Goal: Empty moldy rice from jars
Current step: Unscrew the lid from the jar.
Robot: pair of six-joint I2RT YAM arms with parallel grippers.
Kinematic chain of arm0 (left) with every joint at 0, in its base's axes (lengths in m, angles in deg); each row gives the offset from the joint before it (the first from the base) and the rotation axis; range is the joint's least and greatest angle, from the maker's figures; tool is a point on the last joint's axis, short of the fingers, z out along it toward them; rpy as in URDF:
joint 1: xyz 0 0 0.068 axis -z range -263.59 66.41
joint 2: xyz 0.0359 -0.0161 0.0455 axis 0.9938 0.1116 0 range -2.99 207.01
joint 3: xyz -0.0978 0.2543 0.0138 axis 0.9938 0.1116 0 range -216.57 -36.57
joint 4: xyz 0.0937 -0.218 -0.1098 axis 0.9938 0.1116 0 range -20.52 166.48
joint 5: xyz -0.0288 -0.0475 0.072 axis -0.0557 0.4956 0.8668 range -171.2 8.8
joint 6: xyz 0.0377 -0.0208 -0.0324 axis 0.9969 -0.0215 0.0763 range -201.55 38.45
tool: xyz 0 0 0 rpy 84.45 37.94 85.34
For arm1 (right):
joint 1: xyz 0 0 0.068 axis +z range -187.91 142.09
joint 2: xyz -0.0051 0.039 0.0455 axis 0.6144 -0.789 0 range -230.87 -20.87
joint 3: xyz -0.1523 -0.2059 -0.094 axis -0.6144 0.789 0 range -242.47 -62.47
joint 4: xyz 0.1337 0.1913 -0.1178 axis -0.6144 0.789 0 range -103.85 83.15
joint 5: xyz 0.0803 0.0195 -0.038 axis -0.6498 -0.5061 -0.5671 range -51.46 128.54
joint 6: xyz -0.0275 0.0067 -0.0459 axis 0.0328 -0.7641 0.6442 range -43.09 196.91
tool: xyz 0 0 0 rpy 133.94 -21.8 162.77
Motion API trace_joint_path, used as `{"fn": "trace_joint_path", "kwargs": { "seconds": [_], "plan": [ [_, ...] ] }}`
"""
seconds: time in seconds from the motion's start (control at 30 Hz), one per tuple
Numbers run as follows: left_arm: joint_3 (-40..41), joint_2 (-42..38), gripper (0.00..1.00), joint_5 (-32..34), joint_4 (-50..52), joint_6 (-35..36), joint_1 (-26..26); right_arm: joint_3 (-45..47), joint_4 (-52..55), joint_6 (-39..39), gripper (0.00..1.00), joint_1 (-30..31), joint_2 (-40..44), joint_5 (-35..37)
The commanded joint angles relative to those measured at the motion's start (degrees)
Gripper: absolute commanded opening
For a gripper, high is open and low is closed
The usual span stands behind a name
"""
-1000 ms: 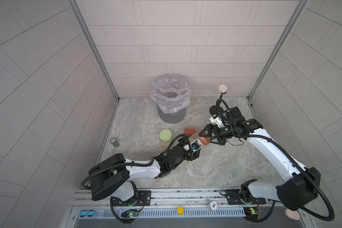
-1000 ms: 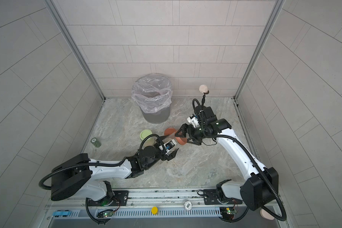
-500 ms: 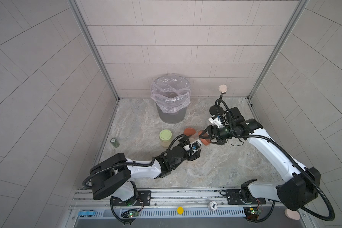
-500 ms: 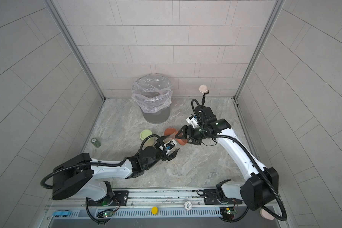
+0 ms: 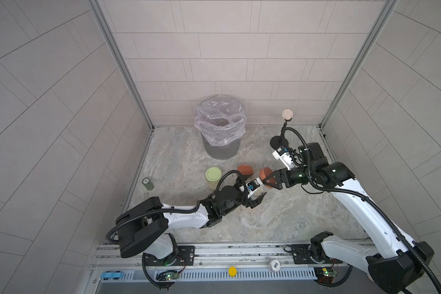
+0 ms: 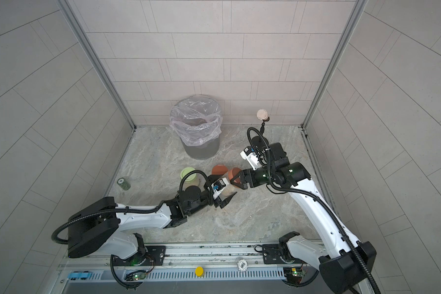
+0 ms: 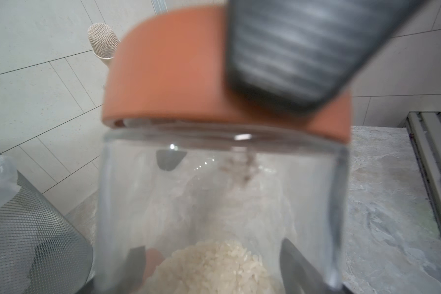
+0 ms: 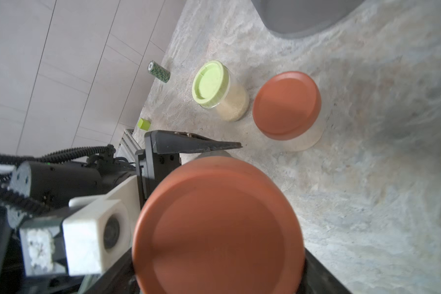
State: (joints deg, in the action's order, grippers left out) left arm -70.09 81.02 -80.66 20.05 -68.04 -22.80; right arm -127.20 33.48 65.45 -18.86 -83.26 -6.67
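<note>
L jaws hug the glass jar so it can't spin. R jaws pinch its red lid, prob. to twist it off & dump the rice.

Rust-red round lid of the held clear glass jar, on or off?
On: rust-red lid caps the clear glass jar; right gripper grips it.

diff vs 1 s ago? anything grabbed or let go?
The right tool closed onto the rust-red lid of the jar that the left tool holds tilted. A second ago its jaws stood open around that lid. The lid is still on. Unchanged: the left arm's position, the left tool's grip, the green-lidded jar, the other red-lidded jar, the bin, the small can.
</note>
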Motion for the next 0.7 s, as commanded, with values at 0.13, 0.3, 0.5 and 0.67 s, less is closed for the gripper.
{"fn": "trace_joint_path", "kwargs": {
  "seconds": [0.13,0.3,0.5,0.67],
  "plan": [
    [-4.33,0.46,0.00,-6.54,-3.24,-0.75,-0.38,-2.17,2.64,21.42,0.53,1.43,-1.33,2.05],
    [-4.72,0.55,0.00,-6.92,-3.58,-1.04,-0.39,-0.61,-0.66,28.44,0.65,1.74,0.22,1.82],
    [-3.94,-0.95,0.00,-5.64,-3.59,-0.69,-0.40,0.25,-2.43,30.69,0.77,1.69,1.56,5.35],
    [-3.33,-1.75,0.00,-4.76,-3.49,-0.23,-0.37,1.33,-3.55,29.57,0.83,1.56,2.31,6.47]
  ]
}}
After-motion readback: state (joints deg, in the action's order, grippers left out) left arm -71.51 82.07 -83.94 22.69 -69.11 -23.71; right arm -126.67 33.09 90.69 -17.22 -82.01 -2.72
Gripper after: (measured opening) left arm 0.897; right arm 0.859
